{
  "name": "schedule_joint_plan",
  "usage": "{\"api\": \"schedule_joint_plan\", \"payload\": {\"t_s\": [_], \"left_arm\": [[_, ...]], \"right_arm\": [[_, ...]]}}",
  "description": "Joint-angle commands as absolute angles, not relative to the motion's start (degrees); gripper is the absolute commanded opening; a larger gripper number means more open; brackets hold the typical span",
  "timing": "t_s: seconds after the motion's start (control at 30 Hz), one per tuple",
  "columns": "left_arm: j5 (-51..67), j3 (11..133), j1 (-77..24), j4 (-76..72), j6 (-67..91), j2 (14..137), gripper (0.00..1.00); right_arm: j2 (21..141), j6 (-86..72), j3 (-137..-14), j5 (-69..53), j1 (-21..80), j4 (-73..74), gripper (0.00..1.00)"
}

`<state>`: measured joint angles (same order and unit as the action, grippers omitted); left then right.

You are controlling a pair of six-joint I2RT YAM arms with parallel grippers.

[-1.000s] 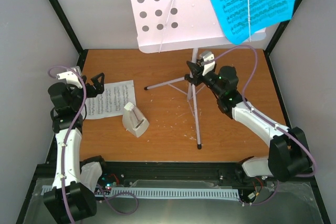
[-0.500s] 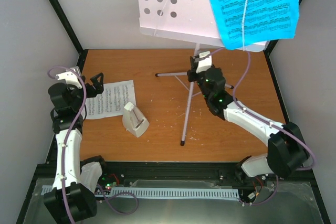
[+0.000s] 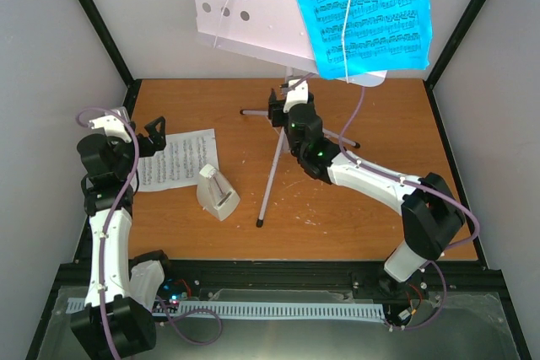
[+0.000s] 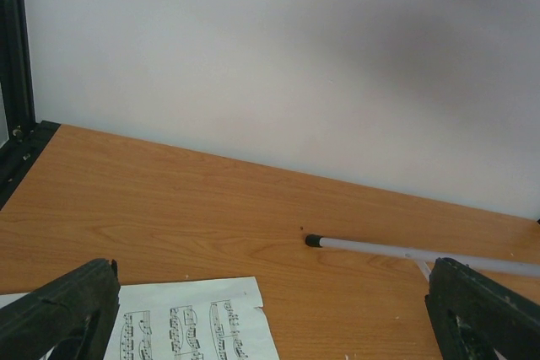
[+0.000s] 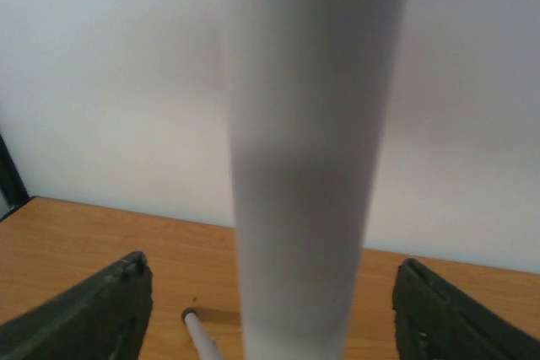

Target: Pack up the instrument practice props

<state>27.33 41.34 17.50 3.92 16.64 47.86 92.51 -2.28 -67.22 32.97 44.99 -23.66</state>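
Observation:
The white perforated music stand (image 3: 240,6) rises on thin tripod legs (image 3: 268,183) at the middle back of the table, with a bright blue sheet-music page (image 3: 363,14) on its desk. My right gripper (image 3: 281,110) is at the stand's pole just above the legs. In the right wrist view the pole (image 5: 308,166) fills the space between the open fingers (image 5: 93,318), with a gap on each side. A white sheet-music page (image 3: 177,160) lies flat at the left, and the small white pyramid metronome (image 3: 215,193) stands beside it. My left gripper (image 3: 156,134) hangs open over that page's far edge (image 4: 194,326).
One tripod leg (image 4: 405,252) lies low across the wood towards the left gripper, its black tip near the page. Grey walls and black frame posts (image 3: 93,18) close in the table at the back and sides.
The right arm has swung left and carried the music stand with it, so desk and legs now sit further left. The right gripper has opened off the pole. The left arm is unmoved.

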Motion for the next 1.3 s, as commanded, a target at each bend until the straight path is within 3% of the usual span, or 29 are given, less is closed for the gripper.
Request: {"api": "schedule_joint_plan", "payload": {"t_s": [0.0, 0.17, 0.4, 0.6, 0.77, 1.0, 1.27], "left_arm": [[26.8, 41.6, 17.2, 3.9, 14.7, 47.5, 1.00], [27.2, 41.6, 17.2, 4.2, 14.5, 47.8, 0.99], [28.5, 41.4, 17.2, 4.2, 14.4, 48.3, 0.99], [29.9, 41.2, 17.3, 4.0, 14.3, 48.9, 0.99], [30.9, 41.2, 17.2, 3.9, 14.2, 49.3, 0.99], [33.8, 41.6, 17.2, 4.3, 13.7, 51.1, 1.00], [38.4, 41.5, 17.2, 4.1, 14.0, 52.8, 0.99]], "right_arm": [[90.2, -2.4, -66.0, 26.7, 45.3, -22.6, 0.86], [84.7, 0.4, -58.4, 18.3, 45.3, -22.6, 1.00], [74.9, -1.6, -43.4, 19.7, 42.3, -22.0, 1.00], [62.4, -10.5, -36.7, 12.4, 26.4, -16.5, 1.00], [55.2, -15.9, -40.2, 2.0, 7.6, -6.8, 1.00], [51.5, -29.1, -49.6, -23.2, -16.1, -1.3, 1.00], [49.7, -42.0, -60.3, -39.4, -25.8, -5.9, 1.00]]}}
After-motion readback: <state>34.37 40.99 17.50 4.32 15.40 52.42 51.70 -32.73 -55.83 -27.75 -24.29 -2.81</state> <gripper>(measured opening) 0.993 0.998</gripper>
